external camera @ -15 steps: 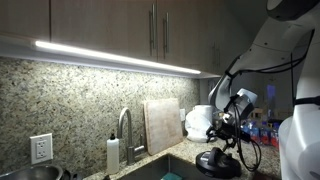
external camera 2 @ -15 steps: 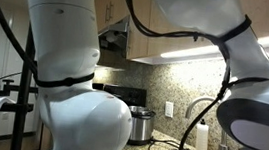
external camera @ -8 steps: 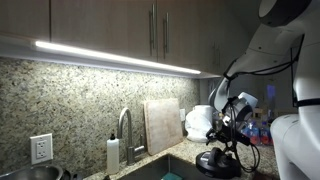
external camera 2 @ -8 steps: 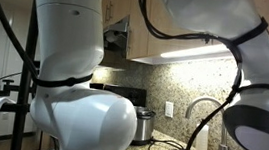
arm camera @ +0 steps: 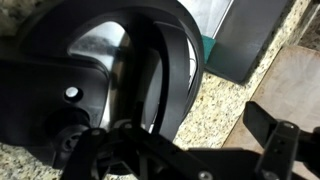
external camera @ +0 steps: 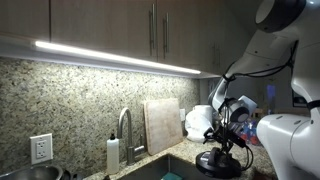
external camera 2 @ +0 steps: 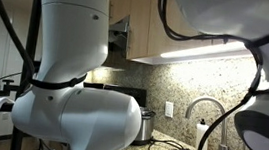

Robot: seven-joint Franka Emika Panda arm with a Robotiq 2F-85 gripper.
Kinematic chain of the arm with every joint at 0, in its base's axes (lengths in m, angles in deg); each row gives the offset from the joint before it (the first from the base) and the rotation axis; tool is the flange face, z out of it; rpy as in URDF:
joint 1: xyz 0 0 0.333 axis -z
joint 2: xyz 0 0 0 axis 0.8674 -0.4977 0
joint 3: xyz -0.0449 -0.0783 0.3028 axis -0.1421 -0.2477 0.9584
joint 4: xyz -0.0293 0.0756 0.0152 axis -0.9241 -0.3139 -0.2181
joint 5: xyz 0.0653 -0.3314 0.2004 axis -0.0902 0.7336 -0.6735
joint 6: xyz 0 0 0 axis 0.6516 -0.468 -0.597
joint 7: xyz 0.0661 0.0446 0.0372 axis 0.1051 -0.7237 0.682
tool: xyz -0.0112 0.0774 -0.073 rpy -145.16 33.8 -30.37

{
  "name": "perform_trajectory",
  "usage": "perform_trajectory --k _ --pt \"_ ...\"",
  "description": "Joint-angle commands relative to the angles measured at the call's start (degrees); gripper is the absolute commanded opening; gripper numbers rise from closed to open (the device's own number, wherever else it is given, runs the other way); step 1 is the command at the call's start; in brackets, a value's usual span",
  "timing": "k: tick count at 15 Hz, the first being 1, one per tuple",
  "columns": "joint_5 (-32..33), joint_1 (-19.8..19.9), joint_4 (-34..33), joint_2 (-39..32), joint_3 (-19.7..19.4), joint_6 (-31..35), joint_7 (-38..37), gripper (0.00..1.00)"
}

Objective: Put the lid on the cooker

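The lid (external camera: 214, 162) is dark and glossy and lies on the granite counter at the right of the sink. It fills the left of the wrist view (arm camera: 100, 70). My gripper (external camera: 229, 137) hangs just above it and looks open and empty in the wrist view (arm camera: 185, 135), with one finger over the lid and one over bare counter. The cooker, with a silver rim, is at the far bottom left in an exterior view (external camera: 28, 173). It stands as a silver pot by the wall in the other exterior view (external camera 2: 141, 124).
A faucet (external camera: 125, 128), a soap bottle (external camera: 113, 154) and a cutting board (external camera: 161, 124) stand behind the sink. A white appliance (external camera: 200, 122) is beside the gripper. The robot's white body (external camera 2: 73, 89) blocks much of one exterior view.
The arm's upper links have shifted across both exterior views. The gripper has edged slightly down and left over the lid. The lid has not moved.
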Motion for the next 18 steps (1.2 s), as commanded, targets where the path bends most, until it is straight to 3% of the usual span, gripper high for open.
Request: perform_trajectory --k 1,2,3,5,9,10,13,15,18 --pt "1.76 -12.36 -0.91 7.01 -12.0 2.95 1.14 1.0" --pt "2.75 -15.81 -1.52 9.55 -15.28 4.51 1.22 0.92" --pt "3.98 -19.34 -2.48 12.21 -18.72 6.19 1.44 0.73" --pt "5.8 -24.61 -5.35 17.18 -24.36 9.26 2.0 0.59" --pt "5.99 -28.59 -12.78 24.45 -27.5 12.09 3.23 0.34" --pt "15.01 -24.33 -12.89 28.86 -23.59 14.86 -3.02 0.27" --pt "27.27 -22.78 -13.34 31.95 -22.68 14.9 -10.14 0.08" --pt "36.25 -20.57 -12.96 32.7 -22.0 13.11 -15.87 0.05" --pt "44.73 -18.79 -12.63 32.47 -21.48 9.91 -21.47 0.02"
